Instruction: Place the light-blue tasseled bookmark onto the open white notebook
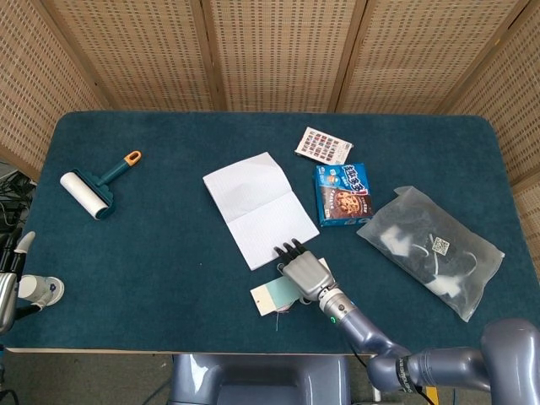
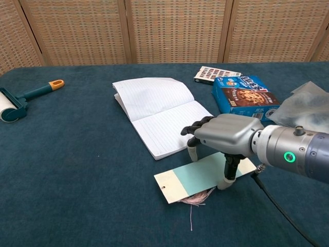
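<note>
- We've got our right hand (image 2: 226, 136) down on the light-blue bookmark (image 2: 198, 177), palm down, fingertips (image 2: 192, 153) and thumb gripping the card.
- Bookmark is held just above the blue table (image 2: 77, 170), just beside the near corner of the open white notebook (image 2: 162, 116) but not on it. Pale end w/ the hole points to the robot's left, and the pink tassel (image 2: 195, 201) is bunched at the near edge w/ one thread trailing toward us.
- In the head view the same hand (image 1: 305, 272) has its fingertips at the notebook (image 1: 257, 208) edge, the bookmark (image 1: 272, 296) sticking out to the left under it.
- Left hand (image 1: 15, 283) is barely in view at the far left edge of the head view, can't tell its state.
- Other stuff: lint roller (image 2: 23, 100) far left, cookie box (image 2: 242, 101) and a small printed card (image 2: 216, 74) behind the hand, clear plastic bag (image 2: 303, 110) on the right.
</note>
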Robot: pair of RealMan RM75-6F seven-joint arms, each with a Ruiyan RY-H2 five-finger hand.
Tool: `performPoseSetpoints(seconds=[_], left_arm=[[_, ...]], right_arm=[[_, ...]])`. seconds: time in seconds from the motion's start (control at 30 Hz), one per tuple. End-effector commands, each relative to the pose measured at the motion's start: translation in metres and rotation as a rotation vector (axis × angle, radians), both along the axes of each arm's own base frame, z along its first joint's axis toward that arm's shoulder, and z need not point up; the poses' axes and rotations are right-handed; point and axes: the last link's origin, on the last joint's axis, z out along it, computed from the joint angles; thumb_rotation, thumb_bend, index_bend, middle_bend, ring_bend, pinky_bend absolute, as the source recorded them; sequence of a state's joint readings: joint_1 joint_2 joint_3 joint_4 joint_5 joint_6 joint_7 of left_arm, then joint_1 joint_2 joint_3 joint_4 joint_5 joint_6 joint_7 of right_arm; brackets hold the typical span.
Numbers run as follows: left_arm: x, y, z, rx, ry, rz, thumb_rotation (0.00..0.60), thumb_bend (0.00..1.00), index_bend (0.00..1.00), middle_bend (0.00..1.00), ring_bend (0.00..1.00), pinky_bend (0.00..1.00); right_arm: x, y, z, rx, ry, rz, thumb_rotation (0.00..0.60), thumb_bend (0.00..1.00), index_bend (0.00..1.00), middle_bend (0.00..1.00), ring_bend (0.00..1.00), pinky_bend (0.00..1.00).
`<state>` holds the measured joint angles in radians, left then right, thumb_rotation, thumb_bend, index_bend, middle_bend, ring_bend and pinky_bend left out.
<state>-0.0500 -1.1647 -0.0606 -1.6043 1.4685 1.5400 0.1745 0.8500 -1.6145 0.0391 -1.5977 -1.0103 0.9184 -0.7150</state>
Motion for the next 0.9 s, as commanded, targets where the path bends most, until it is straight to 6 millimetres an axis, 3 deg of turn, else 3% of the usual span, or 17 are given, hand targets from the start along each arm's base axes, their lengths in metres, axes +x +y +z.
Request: performPoseSetpoints(seconds=[0.03,0.47,0.9], left_arm=[[0.0,0.0,0.0,0.001,-0.001,0.0,0.6,0.0,0.0,0.0,0.0,0.0],[-0.002,0.001,0.002,0.003,-0.01,0.006,0.6,0.0,0.0,0.0,0.0,0.0],[-0.008,0.005,0.003,0.004,0.0,0.032,0.6,0.0,0.0,0.0,0.0,0.0]], right_arm=[[0.005,-0.002,0.005,-0.015,-0.005,0.013,0.6,0.36,0.64,0.12,0.0,0.02],[0.033,-0.015,0.025,-0.071,-0.036,0.053,0.6,0.36,0.63,0.12,0.0,0.02],[0.068,-0.041,0.014,-0.065,-0.051,0.081,0.6,0.36,0.63,0.12,0.0,0.02]])
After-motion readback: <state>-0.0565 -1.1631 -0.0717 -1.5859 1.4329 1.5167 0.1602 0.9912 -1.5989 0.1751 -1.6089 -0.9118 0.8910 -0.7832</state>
